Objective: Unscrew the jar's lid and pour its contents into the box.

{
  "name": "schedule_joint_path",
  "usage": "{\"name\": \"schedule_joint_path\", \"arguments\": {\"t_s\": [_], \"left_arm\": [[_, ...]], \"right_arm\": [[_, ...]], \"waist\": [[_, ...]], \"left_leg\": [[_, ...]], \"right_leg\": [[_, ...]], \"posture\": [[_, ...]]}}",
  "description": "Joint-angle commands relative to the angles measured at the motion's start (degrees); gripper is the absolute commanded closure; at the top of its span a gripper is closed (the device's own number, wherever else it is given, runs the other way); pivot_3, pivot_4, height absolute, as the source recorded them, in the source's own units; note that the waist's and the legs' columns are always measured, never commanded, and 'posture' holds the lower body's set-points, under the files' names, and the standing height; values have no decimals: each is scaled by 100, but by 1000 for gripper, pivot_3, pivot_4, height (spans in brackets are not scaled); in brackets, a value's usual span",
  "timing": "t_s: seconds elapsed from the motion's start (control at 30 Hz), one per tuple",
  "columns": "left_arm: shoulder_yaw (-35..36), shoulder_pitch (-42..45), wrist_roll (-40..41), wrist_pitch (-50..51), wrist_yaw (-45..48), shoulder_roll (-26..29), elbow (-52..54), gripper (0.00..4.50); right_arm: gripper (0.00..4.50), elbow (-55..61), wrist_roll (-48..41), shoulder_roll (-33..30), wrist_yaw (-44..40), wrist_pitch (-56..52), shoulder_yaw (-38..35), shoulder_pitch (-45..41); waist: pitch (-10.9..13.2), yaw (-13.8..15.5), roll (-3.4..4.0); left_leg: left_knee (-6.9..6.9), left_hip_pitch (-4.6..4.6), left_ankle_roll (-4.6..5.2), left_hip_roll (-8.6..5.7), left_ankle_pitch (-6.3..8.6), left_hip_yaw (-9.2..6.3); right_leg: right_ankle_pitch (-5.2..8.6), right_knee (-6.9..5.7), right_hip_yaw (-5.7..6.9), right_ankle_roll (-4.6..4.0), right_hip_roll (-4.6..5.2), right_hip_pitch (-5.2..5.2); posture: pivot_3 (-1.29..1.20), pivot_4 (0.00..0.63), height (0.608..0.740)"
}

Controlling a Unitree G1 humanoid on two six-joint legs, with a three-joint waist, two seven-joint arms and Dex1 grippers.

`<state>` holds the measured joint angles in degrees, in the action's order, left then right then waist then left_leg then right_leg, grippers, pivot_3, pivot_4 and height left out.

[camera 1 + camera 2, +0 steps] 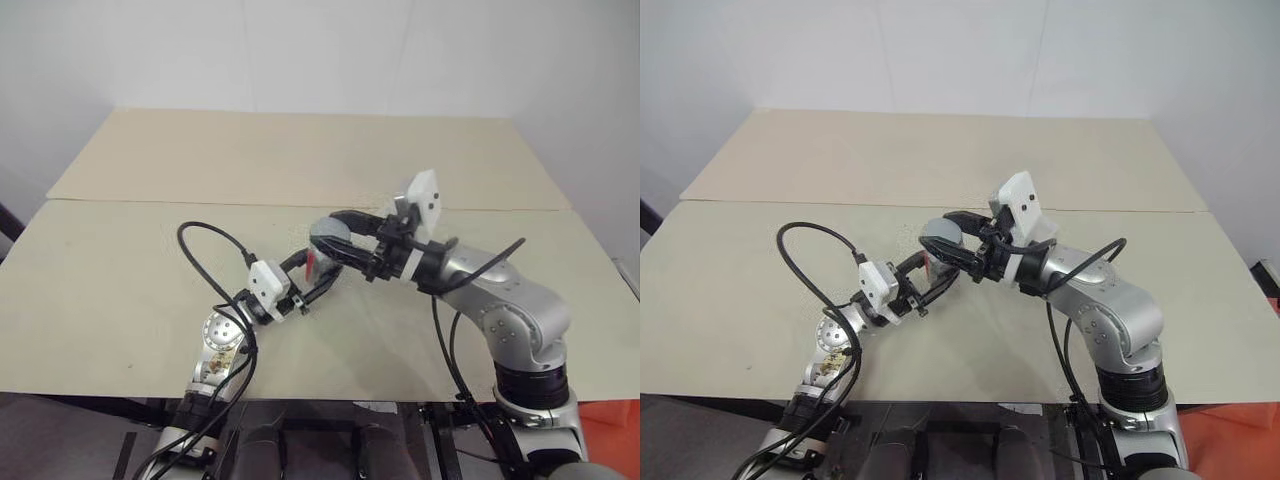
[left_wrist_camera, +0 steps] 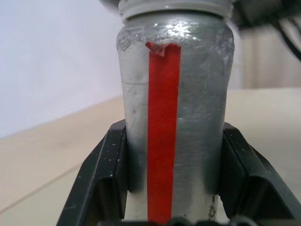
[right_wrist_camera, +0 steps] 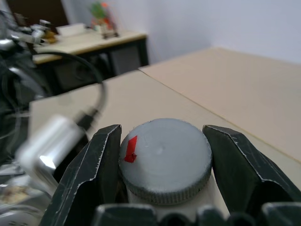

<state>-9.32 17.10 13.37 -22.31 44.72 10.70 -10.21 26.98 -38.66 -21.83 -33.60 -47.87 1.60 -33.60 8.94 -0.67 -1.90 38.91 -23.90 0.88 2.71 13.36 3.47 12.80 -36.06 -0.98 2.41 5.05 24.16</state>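
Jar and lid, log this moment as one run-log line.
jar: held above table in left gripper | lid: on jar, clamped by right gripper | stage: unscrewing, nothing poured

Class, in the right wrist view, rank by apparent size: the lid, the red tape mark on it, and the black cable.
1. The lid, nearest the camera.
2. The black cable, farther off, so the ranking is unsure.
3. The red tape mark.
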Motion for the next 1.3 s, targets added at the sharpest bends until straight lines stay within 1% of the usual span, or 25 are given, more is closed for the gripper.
{"name": "schedule_joint_path", "arguments": {"t_s": [0.03,0.1,0.2,0.37,0.43,0.53,0.67,0.77,0.87,0.93,1.1,1.17,1.2,1.27,1.3], "left_arm": [[-58,-10,404,291,354,48,358,2377],[-57,-15,604,489,522,102,504,2377],[-32,4,622,528,601,152,526,2377],[55,-28,534,482,506,152,479,2377],[80,-62,495,483,423,141,511,2377],[115,-85,340,420,251,127,495,2377],[198,28,276,427,50,83,396,2377],[246,244,224,501,-64,35,234,2377],[251,568,115,464,-146,-34,-45,2377],[250,728,97,484,-149,-60,-159,2377],[219,1143,-120,518,-135,-1,-549,2377],[238,1297,-173,470,-131,10,-744,2377],[247,1377,-212,434,-133,20,-847,2377],[266,1484,-257,376,-118,25,-1000,2377],[272,1562,-288,343,-118,31,-1107,2377]], "right_arm": [[1769,81,-85,-236,-441,301,-63,-122],[1769,0,-45,-354,-667,418,-42,-139],[1769,-176,70,-512,-922,602,-23,-245],[1769,-393,169,-879,-1013,747,-378,-346],[1769,-411,411,-1134,-884,839,-527,-191],[1769,-401,763,-1421,-449,754,-791,233],[1769,-309,1156,-1794,115,170,-885,1063],[1769,-174,1234,-1820,436,-253,-880,1665],[1769,-89,1656,-1941,706,-370,-521,2115],[1769,-72,1851,-1985,831,-477,-349,2222],[1769,-108,1823,-1767,1109,-1030,-415,2247],[1057,-20,1763,-1765,1060,-1045,-481,2314],[860,64,1695,-1776,998,-1047,-538,2339],[216,180,1634,-1782,964,-1066,-618,2364],[29,233,1621,-1788,978,-1092,-665,2354]], "waist": [[0,7,0],[0,0,0],[0,-1,0],[0,3,0],[0,26,0],[0,70,0],[0,107,0],[0,131,0],[0,124,0],[0,108,0],[0,86,0],[0,97,-1],[0,102,-1],[0,111,-1],[0,118,-1]], "left_leg": [[0,0,0,0,0,0],[0,-2,0,0,0,-1],[0,-2,0,0,0,-1],[0,-2,0,0,0,-1],[0,-4,0,0,0,-1],[0,-7,0,-2,0,0],[1,-12,0,-3,0,0],[1,-14,0,-4,0,-1],[4,-15,1,-7,0,-1],[5,-15,1,-8,0,-1],[4,-15,1,-8,0,-4],[5,-15,1,-8,0,-5],[6,-15,1,-9,0,-5],[5,-17,1,-9,0,-6],[5,-19,1,-9,0,-7]], "right_leg": [[0,1,0,0,0,-1],[0,1,1,0,0,1],[0,1,1,0,0,1],[0,2,1,0,-1,2],[0,3,1,0,0,1],[0,8,2,0,3,0],[0,8,3,0,4,4],[0,8,4,0,3,4],[-1,7,2,2,5,4],[-1,8,2,4,4,3],[-1,9,1,4,1,4],[-1,10,2,6,1,1],[-1,10,2,6,2,1],[-1,12,2,7,2,3],[-1,12,2,8,2,4]], "posture": [[0,150,740],[0,150,740],[0,150,740],[0,150,740],[0,150,740],[0,150,740],[0,150,740],[0,150,740],[0,150,740],[0,150,740],[0,150,740],[0,150,740],[0,150,740],[0,150,740],[0,150,740]]}}
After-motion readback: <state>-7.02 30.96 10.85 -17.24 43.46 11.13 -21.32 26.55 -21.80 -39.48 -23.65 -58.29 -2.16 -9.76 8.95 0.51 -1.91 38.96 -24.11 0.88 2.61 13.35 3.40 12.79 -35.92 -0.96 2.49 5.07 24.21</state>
